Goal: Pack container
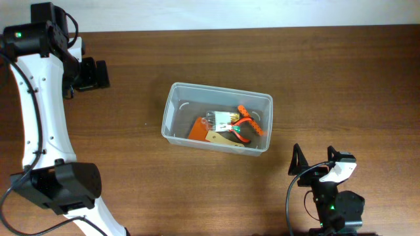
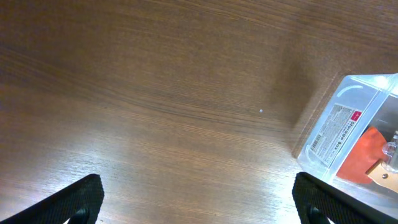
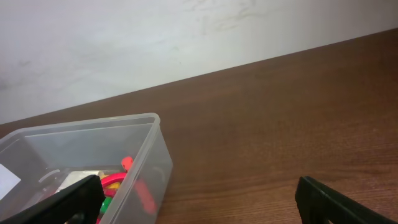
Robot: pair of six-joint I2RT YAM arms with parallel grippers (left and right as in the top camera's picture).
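1. The container (image 1: 186,113) stands open-topped near the middle of the wooden table (image 1: 348,72); it sits slightly askew to the table's edge
2. Inside lie an orange card (image 1: 199,130), a clear packet (image 1: 220,119) and a curly orange-red piece (image 1: 248,117), heaped towards its right end; what they are I can't quite make out
3. The left gripper (image 2: 200,208) hangs over bare wood at the far left, well apart from the container; jaws spread wide, nothing between them
4. The right gripper (image 1: 314,160) sits by the near edge, near the container's right corner; jaws likewise wide apart and empty
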